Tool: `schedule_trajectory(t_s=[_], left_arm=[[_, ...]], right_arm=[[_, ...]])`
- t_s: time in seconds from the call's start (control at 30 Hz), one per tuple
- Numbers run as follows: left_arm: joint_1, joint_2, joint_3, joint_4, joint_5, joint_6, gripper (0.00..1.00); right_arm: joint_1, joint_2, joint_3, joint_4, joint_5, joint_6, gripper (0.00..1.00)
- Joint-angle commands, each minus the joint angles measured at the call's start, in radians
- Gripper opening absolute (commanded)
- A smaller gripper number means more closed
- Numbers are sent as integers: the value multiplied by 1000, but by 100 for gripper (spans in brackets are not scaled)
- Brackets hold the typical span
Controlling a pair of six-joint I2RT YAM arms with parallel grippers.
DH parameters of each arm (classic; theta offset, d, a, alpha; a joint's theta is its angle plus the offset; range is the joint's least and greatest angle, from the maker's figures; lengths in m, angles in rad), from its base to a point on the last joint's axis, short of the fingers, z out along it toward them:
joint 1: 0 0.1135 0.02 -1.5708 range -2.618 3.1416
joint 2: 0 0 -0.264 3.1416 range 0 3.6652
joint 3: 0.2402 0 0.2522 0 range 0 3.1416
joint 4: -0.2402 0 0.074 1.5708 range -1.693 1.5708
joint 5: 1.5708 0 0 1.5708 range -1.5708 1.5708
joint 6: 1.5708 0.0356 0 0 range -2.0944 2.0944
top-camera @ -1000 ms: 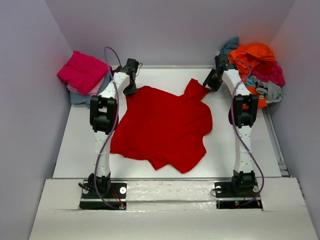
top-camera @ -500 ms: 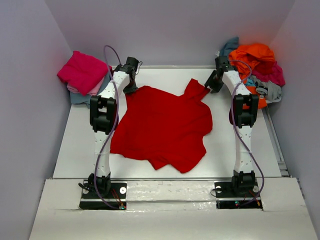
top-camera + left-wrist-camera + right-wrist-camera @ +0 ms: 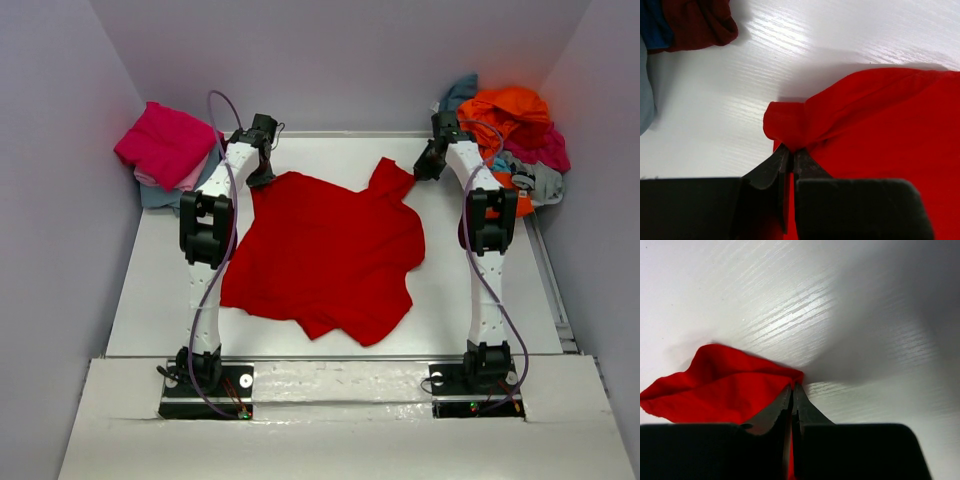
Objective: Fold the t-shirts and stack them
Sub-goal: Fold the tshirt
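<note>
- We see the red t-shirt (image 3: 330, 250) lying spread at the centre of the table (image 3: 150, 290).
- Our left gripper (image 3: 791, 156) pinches its eleven-o'clock corner.
- Our right gripper (image 3: 792, 391) is clamped on its one-o'clock sleeve.

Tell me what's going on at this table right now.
Two robot arms are working on a bright red cloth t-shirt spread out on the white table. The left gripper is pinched shut on the shirt's far left corner, and the right gripper is shut on its far right sleeve. A folded stack topped by a magenta shirt sits at the far left; a loose heap of orange and other coloured shirts waits at the far right.
</note>
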Motion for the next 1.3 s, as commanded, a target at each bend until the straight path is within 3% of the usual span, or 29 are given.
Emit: schedule_trajectory(t_s=[0.0,0.8,1.27], left_arm=[[5,-21,26,-8,-20,-1,6],[5,-199,17,-1,-82,-25,6],[5,-254,47,-30,-127,-23,5]], right_arm=[[-34,28,-21,-5,-76,11,7],[-16,-385,-85,-76,-190,-92,7],[-16,-419,71,-166,-182,-120,7]])
